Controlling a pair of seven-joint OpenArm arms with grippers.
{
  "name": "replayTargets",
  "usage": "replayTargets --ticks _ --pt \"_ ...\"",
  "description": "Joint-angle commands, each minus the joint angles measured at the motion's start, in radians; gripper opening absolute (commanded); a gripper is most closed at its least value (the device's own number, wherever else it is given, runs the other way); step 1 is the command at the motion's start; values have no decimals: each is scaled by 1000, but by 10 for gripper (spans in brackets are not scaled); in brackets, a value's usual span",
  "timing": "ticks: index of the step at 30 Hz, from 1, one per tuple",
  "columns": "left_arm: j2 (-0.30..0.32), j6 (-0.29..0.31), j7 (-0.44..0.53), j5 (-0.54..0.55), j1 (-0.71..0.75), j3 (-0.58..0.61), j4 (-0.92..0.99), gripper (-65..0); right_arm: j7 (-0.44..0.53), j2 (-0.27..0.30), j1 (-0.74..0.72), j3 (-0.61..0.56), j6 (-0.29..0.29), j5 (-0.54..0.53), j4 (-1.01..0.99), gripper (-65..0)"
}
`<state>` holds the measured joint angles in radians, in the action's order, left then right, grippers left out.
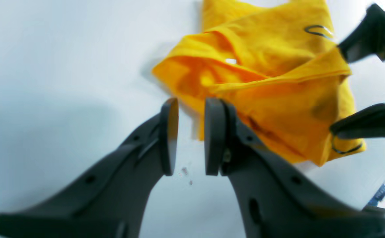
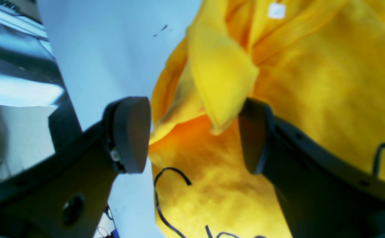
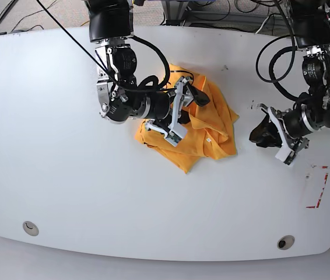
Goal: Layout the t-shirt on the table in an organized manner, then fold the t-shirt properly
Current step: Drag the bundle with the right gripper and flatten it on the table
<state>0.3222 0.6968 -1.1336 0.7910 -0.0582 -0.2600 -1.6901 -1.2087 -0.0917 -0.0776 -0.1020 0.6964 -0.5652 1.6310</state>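
The orange-yellow t-shirt [image 3: 209, 131] lies crumpled in a heap in the middle of the white table [image 3: 66, 146]. My right gripper [image 3: 188, 112] hovers over the heap's left part. In the right wrist view it [image 2: 194, 135] stands open, and a hanging fold of the t-shirt [image 2: 222, 82] lies between its fingers without being pinched. The white tag [image 2: 276, 10] and a thin black line print [image 2: 166, 198] show there. My left gripper [image 3: 259, 133] is to the right of the shirt, apart from it. Its jaws [image 1: 191, 135] have a narrow gap with nothing in it, short of the t-shirt [image 1: 265, 82].
A red tape outline [image 3: 315, 186] marks the table at the right. Two round grey grommets [image 3: 30, 227] [image 3: 285, 242] sit near the front edge. Black cables run from both arms across the back of the table. Dark specks [image 1: 186, 173] dot the tabletop.
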Motion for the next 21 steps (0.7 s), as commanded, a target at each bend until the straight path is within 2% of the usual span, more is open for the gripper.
replayTargets --ticks 1,4,7,10,14,21 --pt "13 1 20 21 -9 -34 -25 -525 28 -9 -24 2 2 -23 1 -279" --pt "24 1 20 21 -6 -54 -25 -525 28 -16 -29 2 2 -25 -7 -361" --pt "47 1 20 21 -6 -61 -20 -525 28 -29 -37 2 2 -25 -11 -472" --pt "50 1 20 21 4 -83 -18 -525 28 -41 -49 0 2 -26 -11 -530" --pt "50 1 20 21 28 -149 -31 -525 28 -65 -60 0 2 -26 -11 -539" --pt "48 1 19 21 42 -210 -38 -525 53 -65 -118 -40 2 -36 -13 -531"
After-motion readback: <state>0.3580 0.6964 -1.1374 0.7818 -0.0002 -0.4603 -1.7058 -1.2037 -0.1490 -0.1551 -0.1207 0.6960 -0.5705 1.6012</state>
